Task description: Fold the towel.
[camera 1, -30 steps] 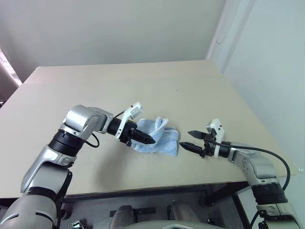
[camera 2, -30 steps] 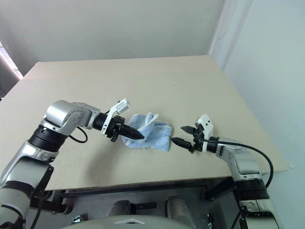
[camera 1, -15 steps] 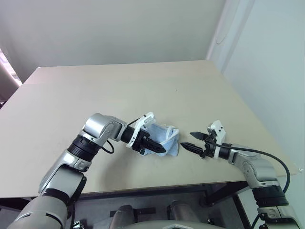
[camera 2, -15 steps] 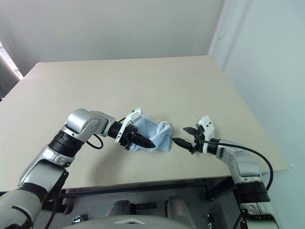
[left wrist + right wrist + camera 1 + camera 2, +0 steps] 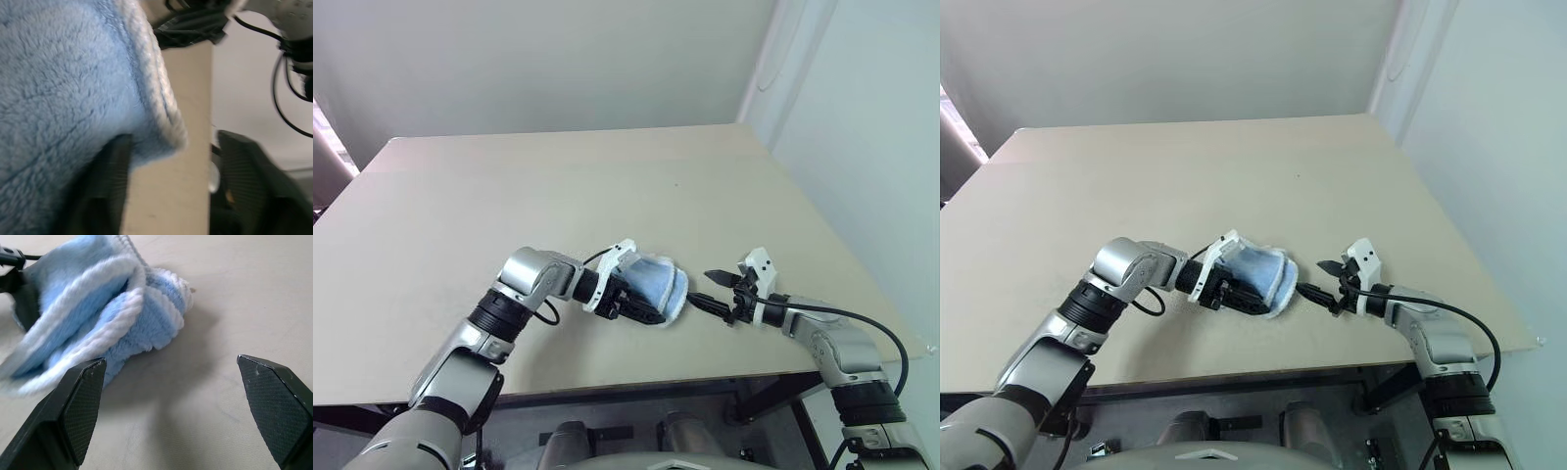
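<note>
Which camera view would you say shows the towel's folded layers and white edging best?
The right wrist view: the towel lies bunched, its stacked layers and white edging facing the camera. The eye views show a small bundle beside the left gripper; the left wrist view shows one edge.

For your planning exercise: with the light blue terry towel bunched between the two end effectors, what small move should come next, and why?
Probably draw the left end effector back, clear of the light blue terry towel: its fingers stand apart with cloth draped over them. The right end effector waits open beside it.
</note>
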Available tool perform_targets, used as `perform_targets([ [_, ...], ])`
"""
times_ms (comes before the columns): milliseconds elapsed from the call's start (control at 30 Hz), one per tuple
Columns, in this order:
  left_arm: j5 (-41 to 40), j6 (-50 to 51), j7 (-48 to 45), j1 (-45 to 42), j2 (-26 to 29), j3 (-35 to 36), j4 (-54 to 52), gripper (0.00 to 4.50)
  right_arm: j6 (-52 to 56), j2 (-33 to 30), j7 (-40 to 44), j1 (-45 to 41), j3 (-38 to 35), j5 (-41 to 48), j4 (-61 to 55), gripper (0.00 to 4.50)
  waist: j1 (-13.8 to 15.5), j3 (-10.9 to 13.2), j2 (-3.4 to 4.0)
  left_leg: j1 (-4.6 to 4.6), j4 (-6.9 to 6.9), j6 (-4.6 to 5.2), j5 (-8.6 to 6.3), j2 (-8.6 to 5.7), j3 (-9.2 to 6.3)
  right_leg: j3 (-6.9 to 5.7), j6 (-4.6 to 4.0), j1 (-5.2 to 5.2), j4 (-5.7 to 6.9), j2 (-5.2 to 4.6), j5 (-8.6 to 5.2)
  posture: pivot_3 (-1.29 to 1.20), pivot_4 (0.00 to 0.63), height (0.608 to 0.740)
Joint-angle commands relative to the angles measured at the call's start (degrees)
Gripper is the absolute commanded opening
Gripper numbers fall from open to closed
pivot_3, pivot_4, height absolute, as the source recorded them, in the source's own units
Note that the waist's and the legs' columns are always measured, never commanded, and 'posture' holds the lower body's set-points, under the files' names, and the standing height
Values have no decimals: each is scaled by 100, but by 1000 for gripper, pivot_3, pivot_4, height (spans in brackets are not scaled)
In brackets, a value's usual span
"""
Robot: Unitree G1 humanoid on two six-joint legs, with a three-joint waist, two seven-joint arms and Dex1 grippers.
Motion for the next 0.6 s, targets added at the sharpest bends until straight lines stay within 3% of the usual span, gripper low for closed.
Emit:
perform_targets([
  [33,-116,-85,1,-37,18,380,-166,4242,-166,21,-21,-76,-47,-27,-60,4500,-6,0,0,0,0,0,0,0,0,0,0,0,0,0,0,0,0,740],
  [67,-187,-55,-30,-37,35,469,-224,4478,-171,31,-19,-79,-49,-26,-52,4500,-12,0,0,1,0,0,0,0,0,0,0,0,0,1,1,0,0,740],
  [367,-933,-153,-597,36,631,1346,-1120,4478,-249,54,-71,-139,-114,-26,52,4500,-11,0,1,2,-5,0,0,0,0,0,0,-1,0,1,1,0,0,740],
  [467,-671,-1125,-361,137,504,1748,-1021,4478,-290,57,-70,-182,-126,-24,95,4500,0,0,1,4,1,0,0,0,0,0,0,6,0,0,1,0,0,740],
  [600,387,-3235,-445,393,477,1422,-393,4478,-351,23,-5,-231,-171,7,158,4500,6,-2,4,17,0,0,0,0,1,2,-2,18,-2,0,2,0,0,740],
])
